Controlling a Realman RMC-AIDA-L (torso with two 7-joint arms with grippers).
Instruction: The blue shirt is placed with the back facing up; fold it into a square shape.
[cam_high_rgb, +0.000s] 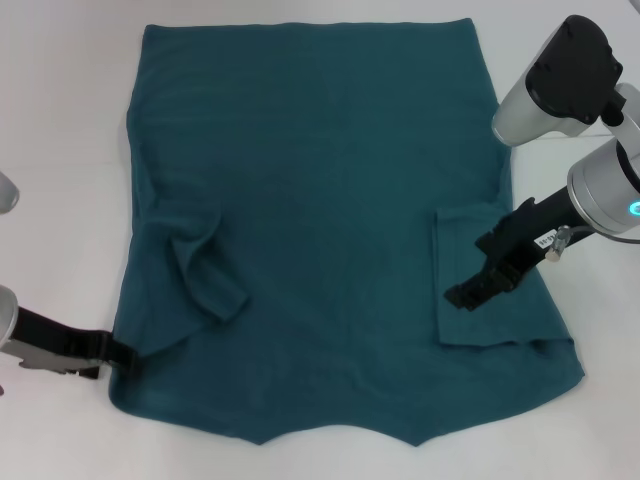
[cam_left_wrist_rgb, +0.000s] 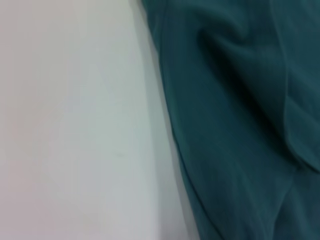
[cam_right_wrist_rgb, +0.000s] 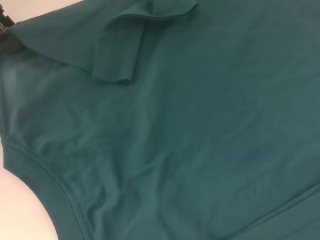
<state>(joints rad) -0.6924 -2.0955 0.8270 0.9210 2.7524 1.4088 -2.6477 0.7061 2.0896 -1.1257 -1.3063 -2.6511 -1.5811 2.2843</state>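
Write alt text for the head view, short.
A blue shirt lies spread flat on a white table, plain side up, both sleeves folded in onto the body. The right hand rests over the folded right sleeve; the left hand sits at the shirt's left edge near the crumpled left sleeve.

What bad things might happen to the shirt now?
1. The left sleeve lies crumpled, not flat like the right sleeve, so the blue shirt may end up lumpy rather than square.
2. The left gripper sits right at the shirt's edge; pulling could drag the whole cloth.
3. The right gripper is over the folded sleeve and might snag it open.
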